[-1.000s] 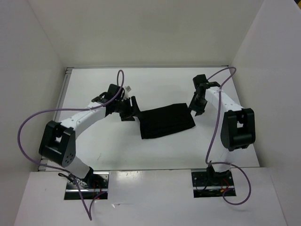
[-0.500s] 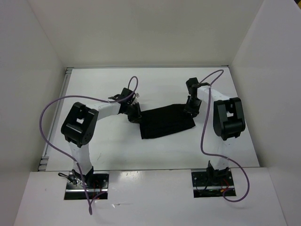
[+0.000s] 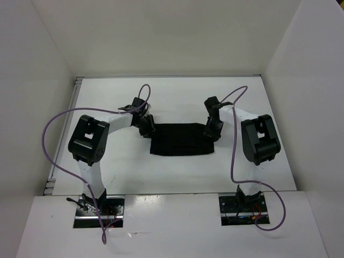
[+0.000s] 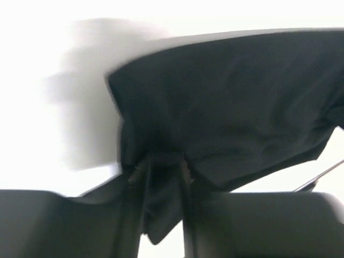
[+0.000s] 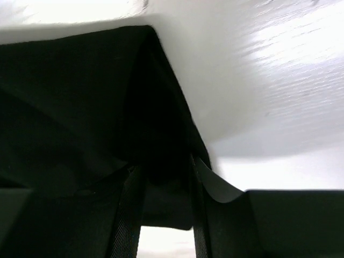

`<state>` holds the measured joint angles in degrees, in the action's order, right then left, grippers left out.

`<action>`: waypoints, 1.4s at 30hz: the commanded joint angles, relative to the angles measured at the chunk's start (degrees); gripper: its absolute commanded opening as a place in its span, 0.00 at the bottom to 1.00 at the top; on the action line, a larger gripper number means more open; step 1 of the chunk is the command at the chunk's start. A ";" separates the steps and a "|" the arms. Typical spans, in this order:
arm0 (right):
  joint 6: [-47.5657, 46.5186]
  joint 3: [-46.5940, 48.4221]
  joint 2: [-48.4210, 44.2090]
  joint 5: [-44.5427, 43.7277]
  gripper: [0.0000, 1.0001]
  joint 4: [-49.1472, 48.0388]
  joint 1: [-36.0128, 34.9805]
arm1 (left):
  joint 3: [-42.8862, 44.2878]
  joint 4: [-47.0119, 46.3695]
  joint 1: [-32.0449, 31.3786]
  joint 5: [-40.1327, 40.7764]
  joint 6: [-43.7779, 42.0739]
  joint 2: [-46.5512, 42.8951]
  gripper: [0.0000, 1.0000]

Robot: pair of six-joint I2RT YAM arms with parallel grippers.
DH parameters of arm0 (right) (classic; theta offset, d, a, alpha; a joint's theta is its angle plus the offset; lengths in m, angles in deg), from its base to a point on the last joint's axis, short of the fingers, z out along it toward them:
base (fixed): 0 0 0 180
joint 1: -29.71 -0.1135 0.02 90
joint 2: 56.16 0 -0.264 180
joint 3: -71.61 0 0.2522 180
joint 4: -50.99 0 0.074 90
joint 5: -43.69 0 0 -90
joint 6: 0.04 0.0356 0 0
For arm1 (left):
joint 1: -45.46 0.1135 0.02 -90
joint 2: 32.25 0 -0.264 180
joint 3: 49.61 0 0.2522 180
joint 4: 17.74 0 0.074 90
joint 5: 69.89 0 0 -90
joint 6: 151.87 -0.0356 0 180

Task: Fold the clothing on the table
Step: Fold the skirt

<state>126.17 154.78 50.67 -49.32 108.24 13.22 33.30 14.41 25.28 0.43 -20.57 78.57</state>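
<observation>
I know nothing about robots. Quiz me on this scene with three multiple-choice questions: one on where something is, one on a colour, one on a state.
1. Where on the table is the clothing?
A. Hanging over the near edge
B. In the middle, between the two sets of jaws
C. Against the back wall

2. What colour is the clothing?
A. White
B. Red
C. Black

3. What are the two sets of jaws doing?
A. Each is part open at one end of the clothing
B. Both are open, clear of it
C. Only the left holds it

Answers:
1. B: the top view shows it mid-table.
2. C: it is black in every view.
3. A: both wrist views show the jaws part open on the fabric.
</observation>
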 commanded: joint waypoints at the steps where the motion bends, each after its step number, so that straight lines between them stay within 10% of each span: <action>1: 2.11 0.81 -4.58 0.72 0.40 0.37 -1.09 | -0.14 2.88 0.85 2.57 -3.76 -4.99 0.38; 2: 2.11 2.82 -6.17 0.72 0.40 1.59 -1.61 | -1.11 2.27 0.85 1.93 -3.77 -7.01 0.59; 6: 2.11 6.43 -11.63 -0.86 0.40 4.42 -1.61 | -5.06 2.26 0.85 1.93 -2.54 -18.07 0.75; 42: -5.36 1.87 -3.46 3.09 0.51 -0.86 -1.09 | -4.02 1.65 -1.00 -9.76 0.27 -26.27 0.69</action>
<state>122.54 154.80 50.34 -46.06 107.34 12.06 27.20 17.38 24.25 -7.61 -20.92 53.02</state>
